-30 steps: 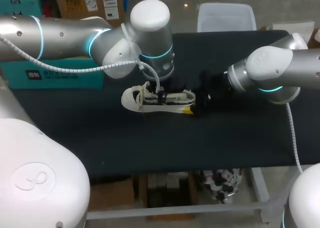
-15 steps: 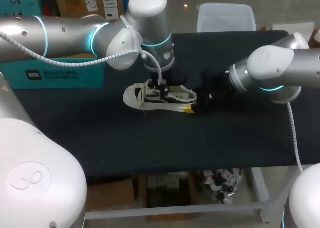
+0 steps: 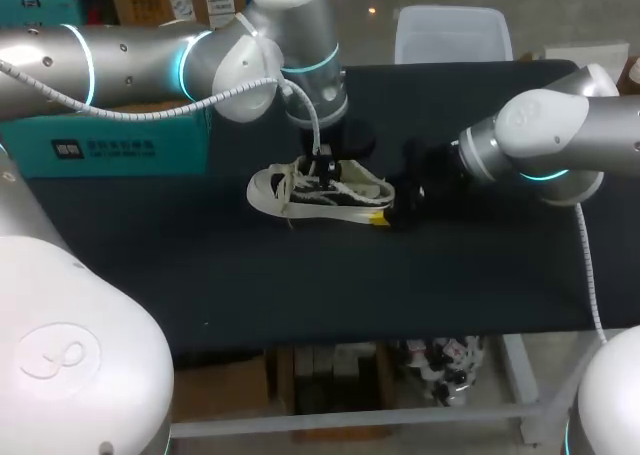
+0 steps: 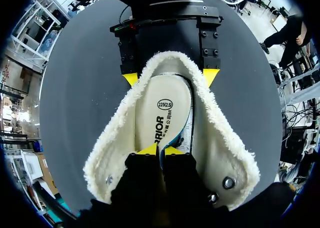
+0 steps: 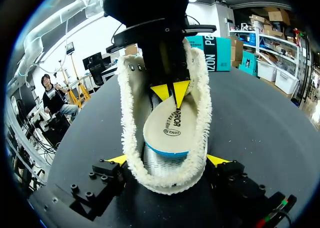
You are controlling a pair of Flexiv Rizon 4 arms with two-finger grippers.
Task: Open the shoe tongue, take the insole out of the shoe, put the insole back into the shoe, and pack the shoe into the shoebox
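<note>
The black table (image 3: 300,285) takes up most of the head view, a plain dark surface. The white shoe (image 3: 320,193) lies on it a little above the middle of the frame, toe to the left and heel to the right. The left arm (image 3: 150,60) sweeps in across the upper left and bends down over the shoe's opening. The right arm (image 3: 550,145) comes in from the right edge and ends at the heel. At the upper left of that frame, by the table's far left corner, sits the teal shoebox (image 3: 110,145), well apart from the shoe; I cannot tell whether it rests on the table itself. Seen from the left wrist, the left gripper (image 4: 160,150) has its yellow tips drawn almost together, pinching the middle of the pale insole (image 4: 162,110) between them. The insole sits inside the shoe, ringed by the fleecy cream lining (image 4: 220,138), which is spread wide open. From the right wrist, the insole's blue edge shows at the heel end, lifted above the ribbed white footbed. The right gripper (image 5: 167,160) is spread wide, with one yellow tip against each side of the fleecy heel collar, so it holds the shoe from both sides.
</note>
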